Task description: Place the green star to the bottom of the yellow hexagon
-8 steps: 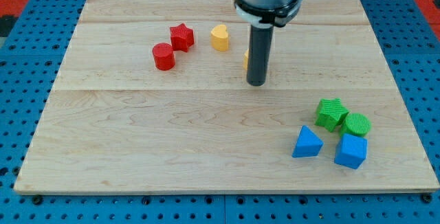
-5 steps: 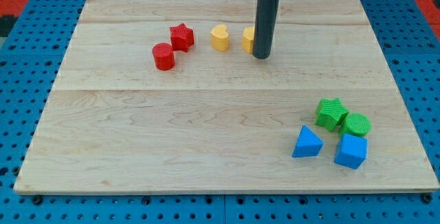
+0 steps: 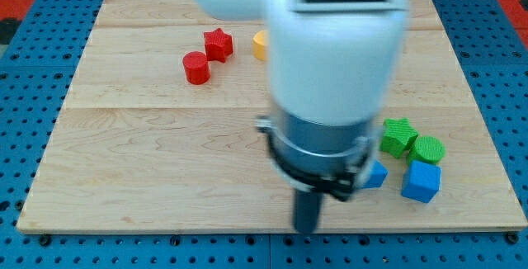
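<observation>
The green star point(image 3: 398, 135) lies at the view's right, touching a green cylinder point(image 3: 428, 149). The yellow hexagon is hidden behind the arm. Only an edge of the yellow heart point(image 3: 259, 44) shows near the view's top. My tip point(image 3: 306, 229) is at the view's bottom edge of the board, left of and below the green star, well apart from it. The arm's large white body blocks the board's middle.
A red star point(image 3: 218, 44) and a red cylinder point(image 3: 196, 68) lie at the upper left. A blue cube point(image 3: 421, 181) sits below the green cylinder. A blue block point(image 3: 378, 174) is partly hidden by the arm. The wooden board point(image 3: 124, 153) lies on a blue pegboard.
The arm has swung from the view's top, beside the yellow blocks, down to the bottom edge of the board. It now hides the yellow hexagon. The yellow hexagon had earlier moved a little toward the view's top; no other block has visibly moved.
</observation>
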Available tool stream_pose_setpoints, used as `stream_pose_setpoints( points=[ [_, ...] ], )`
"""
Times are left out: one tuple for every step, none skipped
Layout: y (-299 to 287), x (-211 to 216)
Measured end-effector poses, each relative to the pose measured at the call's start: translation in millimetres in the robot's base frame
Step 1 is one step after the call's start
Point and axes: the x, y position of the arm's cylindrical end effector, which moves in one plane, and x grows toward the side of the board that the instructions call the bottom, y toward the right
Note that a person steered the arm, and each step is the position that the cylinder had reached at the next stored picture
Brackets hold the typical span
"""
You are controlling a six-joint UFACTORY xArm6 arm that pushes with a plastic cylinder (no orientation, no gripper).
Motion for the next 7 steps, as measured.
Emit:
stream_pose_setpoints(
  points=[
    [113,-1],
    [161,-6],
    [175,-31],
    [181,-63],
    [174,-101],
    [169,-115],
    [172,-115]
  ],
)
